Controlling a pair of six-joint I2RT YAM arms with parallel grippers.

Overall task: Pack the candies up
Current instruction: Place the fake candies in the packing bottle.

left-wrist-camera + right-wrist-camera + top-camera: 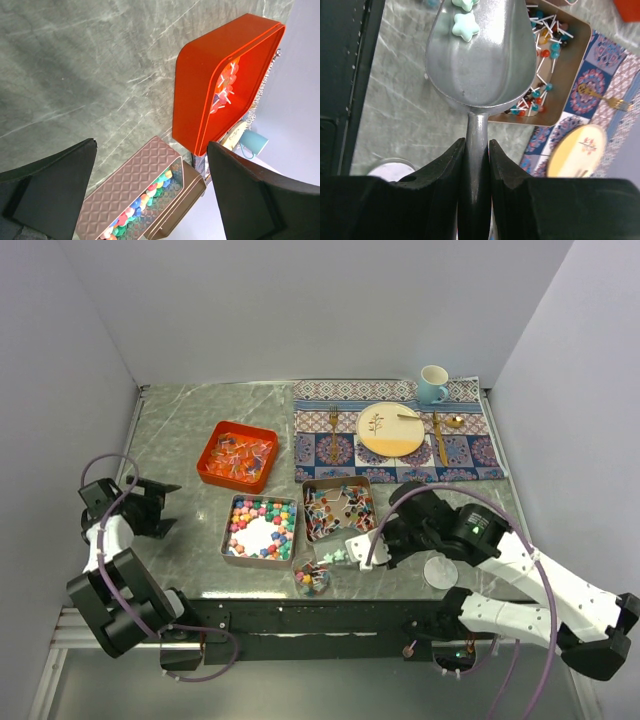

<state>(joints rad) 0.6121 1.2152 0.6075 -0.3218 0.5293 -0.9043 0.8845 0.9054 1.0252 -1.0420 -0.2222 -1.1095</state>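
Your right gripper (476,145) pinches the scoop (480,65) handle; its bowl, carrying candies (466,26), points toward the small container (312,578) just beyond. Your left gripper (150,150) hangs spread.

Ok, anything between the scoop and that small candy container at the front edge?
Nothing solid. The scoop, held by the right gripper, lies just right of the container; only mint star candies sit at its lip between them.
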